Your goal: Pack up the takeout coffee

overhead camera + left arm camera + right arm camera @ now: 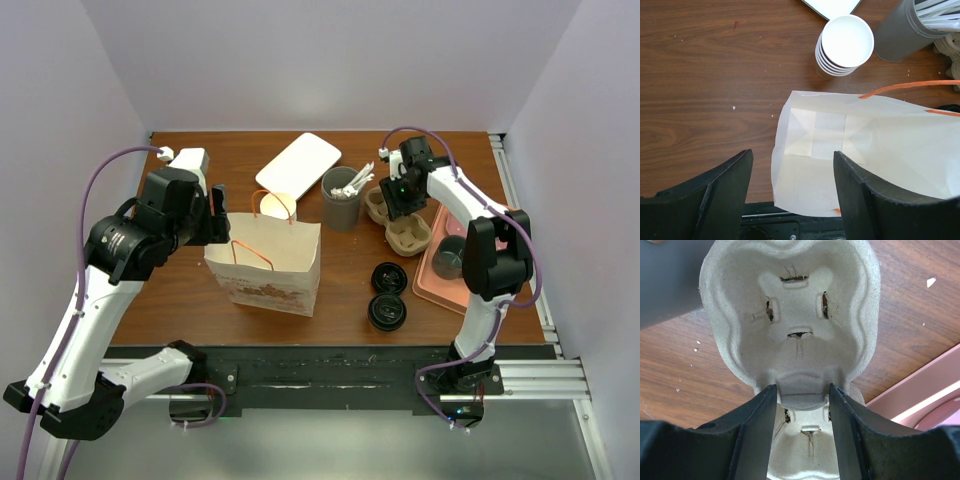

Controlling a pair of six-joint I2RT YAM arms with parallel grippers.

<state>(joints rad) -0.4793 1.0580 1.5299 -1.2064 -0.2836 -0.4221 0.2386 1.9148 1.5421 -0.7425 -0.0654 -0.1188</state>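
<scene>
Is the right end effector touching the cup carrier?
Touching. Right wrist view: the right end effector's fingers sit flush against the cup carrier's centre ridge, no gap.

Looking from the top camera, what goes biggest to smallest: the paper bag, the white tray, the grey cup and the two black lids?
1. paper bag
2. white tray
3. grey cup
4. far black lid and near black lid: they look alike, so they tie.
The bag stands tall, nearer the camera, which may make it look bigger.

Left hand [217,216] sits beside the paper bag [266,262], right hand [400,205] on the cup carrier [408,236].
</scene>
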